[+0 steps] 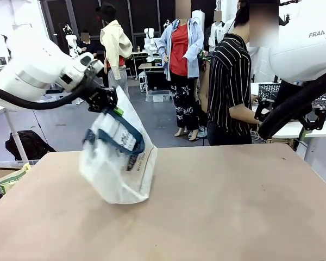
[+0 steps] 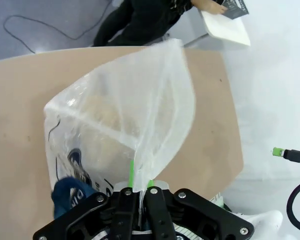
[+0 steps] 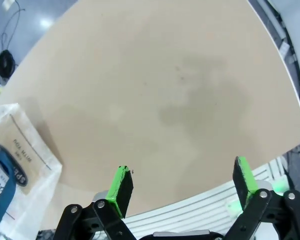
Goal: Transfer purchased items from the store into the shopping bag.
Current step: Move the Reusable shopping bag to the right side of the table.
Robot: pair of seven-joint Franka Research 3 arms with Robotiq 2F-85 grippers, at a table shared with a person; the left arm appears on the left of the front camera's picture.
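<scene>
shopping bag (image 1: 119, 157) on table (image 1: 233, 206) left, seemingly leaning

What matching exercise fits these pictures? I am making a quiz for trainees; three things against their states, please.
Things:
1. left gripper
2. right gripper
3. shopping bag

States:
A. jaws wide apart, holding nothing, above the table
B. hangs from its top edge, its bottom touching the table
C. shut on thin plastic

Pairs: 1-C, 2-A, 3-B
</scene>
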